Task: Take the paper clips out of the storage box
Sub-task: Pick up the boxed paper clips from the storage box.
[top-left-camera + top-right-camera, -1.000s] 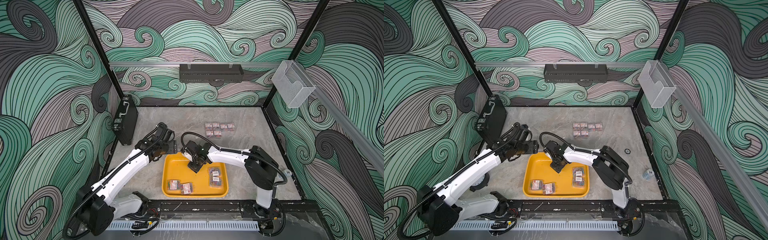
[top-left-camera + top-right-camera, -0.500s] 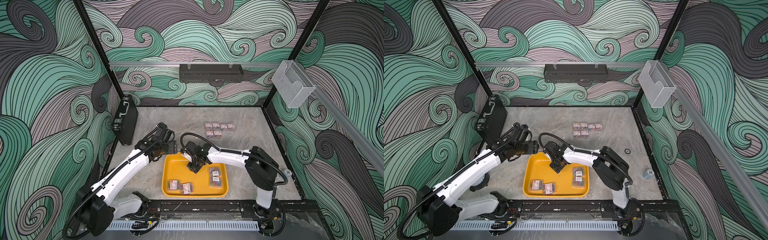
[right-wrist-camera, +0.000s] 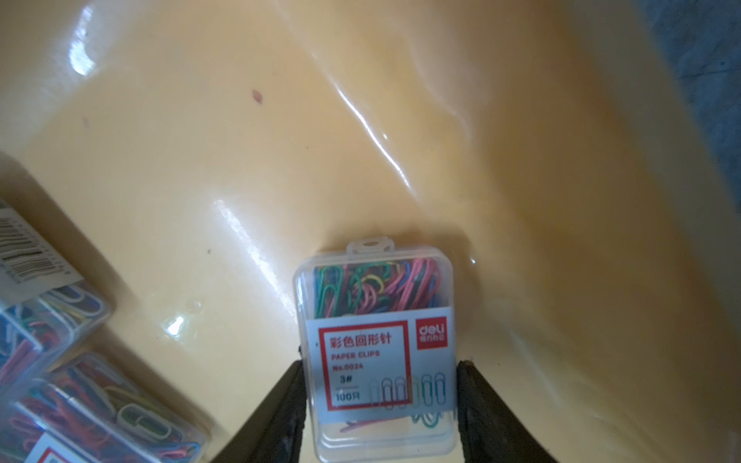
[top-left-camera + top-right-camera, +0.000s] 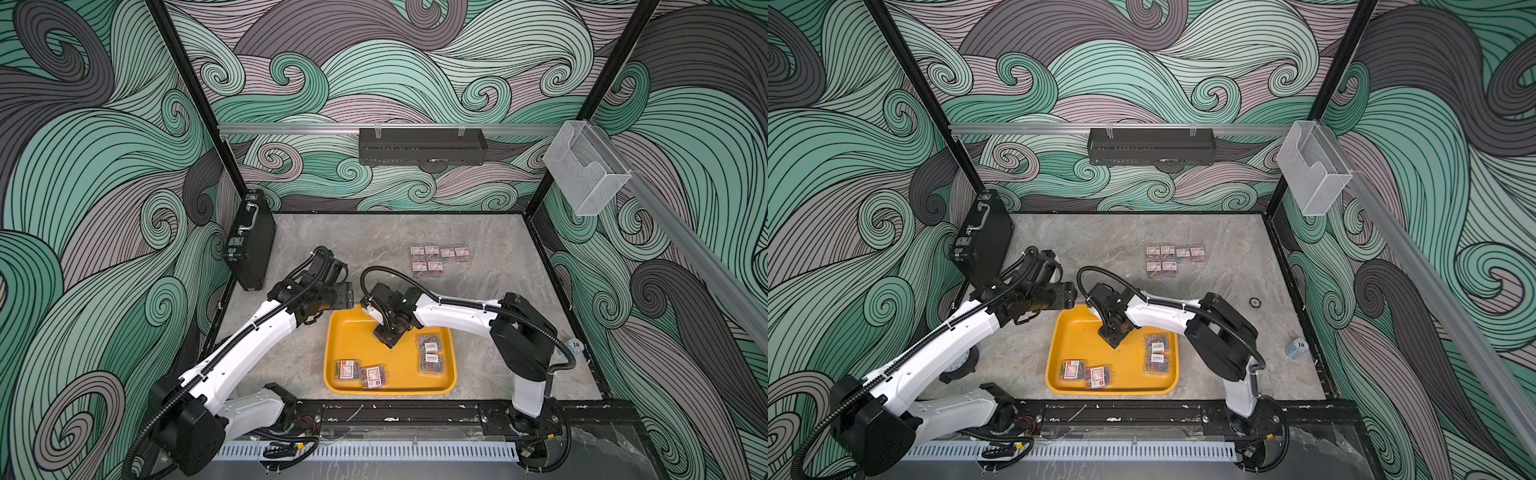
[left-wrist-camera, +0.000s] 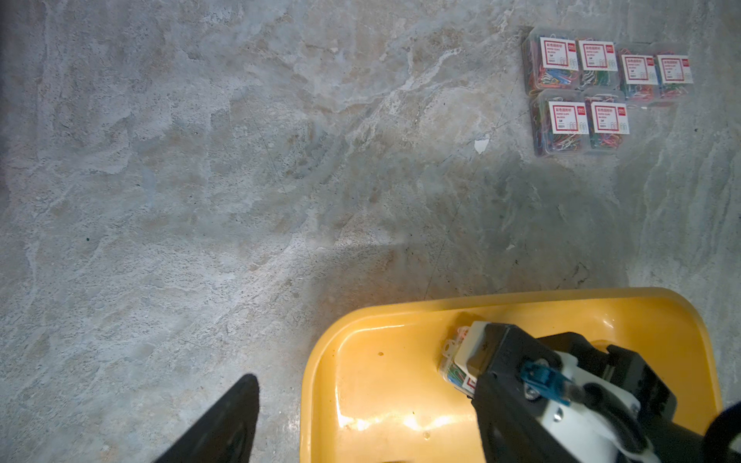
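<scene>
- My left hand (image 4: 345,294) hangs over the table (image 4: 374,237), just beyond the far left corner of the storage box. It is where it was a second ago. Its fingers stand wide apart and hold nothing.
- The storage box (image 4: 357,345), a shallow yellow tray, sits at the near middle of the table. Nothing lying in it has shifted in the last second. Two boxes of paper clips (image 4: 347,369) lie side by side at its near left.
- My right hand (image 3: 381,366) is down inside the storage box, toward its far middle, and has barely moved over the last second. In the wrist view its two dark fingers (image 3: 288,401) press against the long sides of one clip box (image 3: 375,288), label up, gripping it. I cannot tell whether that box has left the tray floor.
- Just right of that hand, two more boxes (image 4: 431,364) lie close to the tray's right wall.
- Farther back and slightly right, six boxes (image 4: 437,259) sit in two neat rows on the table, already out.
- I judge that the grasp is made but the lift out is not yet done. Five boxes remain inside, counting the gripped one.
</scene>
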